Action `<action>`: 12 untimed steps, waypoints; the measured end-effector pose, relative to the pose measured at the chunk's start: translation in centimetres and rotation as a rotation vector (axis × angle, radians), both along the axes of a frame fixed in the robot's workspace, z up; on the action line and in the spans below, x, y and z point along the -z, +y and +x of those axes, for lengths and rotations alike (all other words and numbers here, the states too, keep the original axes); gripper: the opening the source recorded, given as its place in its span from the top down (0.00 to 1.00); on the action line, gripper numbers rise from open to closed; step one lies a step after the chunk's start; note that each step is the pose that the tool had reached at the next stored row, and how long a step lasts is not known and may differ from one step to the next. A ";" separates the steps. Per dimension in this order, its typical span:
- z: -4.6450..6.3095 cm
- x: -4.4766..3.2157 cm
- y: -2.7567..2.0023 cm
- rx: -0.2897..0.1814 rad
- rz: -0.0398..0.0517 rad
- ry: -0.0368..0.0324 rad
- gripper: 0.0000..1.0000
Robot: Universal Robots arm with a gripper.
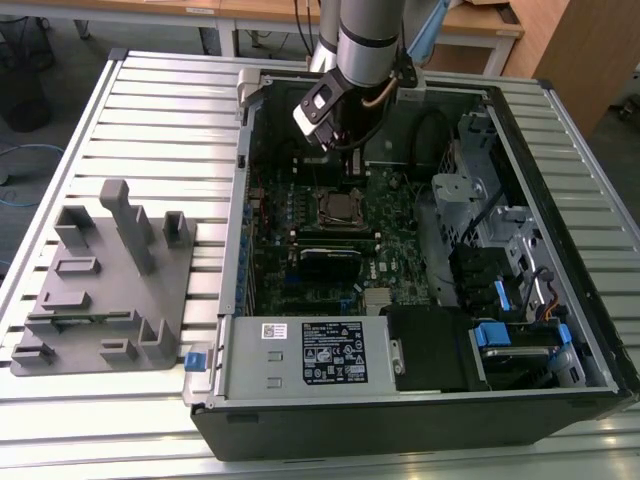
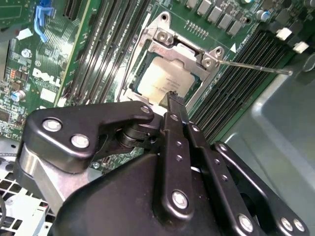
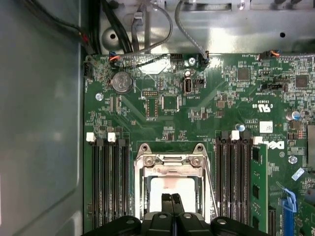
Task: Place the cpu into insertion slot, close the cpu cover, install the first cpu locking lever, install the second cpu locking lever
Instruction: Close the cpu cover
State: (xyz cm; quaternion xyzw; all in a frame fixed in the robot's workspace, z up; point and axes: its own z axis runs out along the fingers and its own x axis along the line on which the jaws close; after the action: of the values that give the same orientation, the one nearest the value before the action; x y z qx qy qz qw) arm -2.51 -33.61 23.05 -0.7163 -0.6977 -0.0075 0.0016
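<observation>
My tool (image 3: 172,197) has its fingers pressed together, pinching nothing, tips just over the cpu (image 2: 160,78). The cpu sits in the insertion slot (image 1: 341,209) with the cpu cover (image 3: 170,161) lying flat across it; in the exterior view, that slot lies at 6 o'clock from my tool.

The arm (image 1: 365,40) hangs in from the top edge of the exterior view. Its grey last segment is close to upright and leans a little toward the exterior view's left. A pale block sits at the wrist (image 1: 318,105), on that same side. Below it the black hand (image 1: 345,160) points steeply downward. In the first wrist view its two slim fingers (image 3: 167,206) lie side by side, tips level and pressed together with no gap between them. In the second wrist view the black linkage bars (image 2: 177,162), studded with round pivot bolts, converge toward those joined tips.
</observation>
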 end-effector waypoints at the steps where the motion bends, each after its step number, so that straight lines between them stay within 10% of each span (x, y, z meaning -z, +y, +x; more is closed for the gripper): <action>1: 0.0 0.04 0.00 0.000 -0.0001 0.0000 0.90; 12: 0.0 0.16 0.00 -0.023 -0.0003 0.0000 0.90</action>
State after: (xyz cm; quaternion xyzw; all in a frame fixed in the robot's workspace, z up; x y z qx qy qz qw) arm -2.54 -33.61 22.89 -0.7082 -0.7059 -0.0074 0.0015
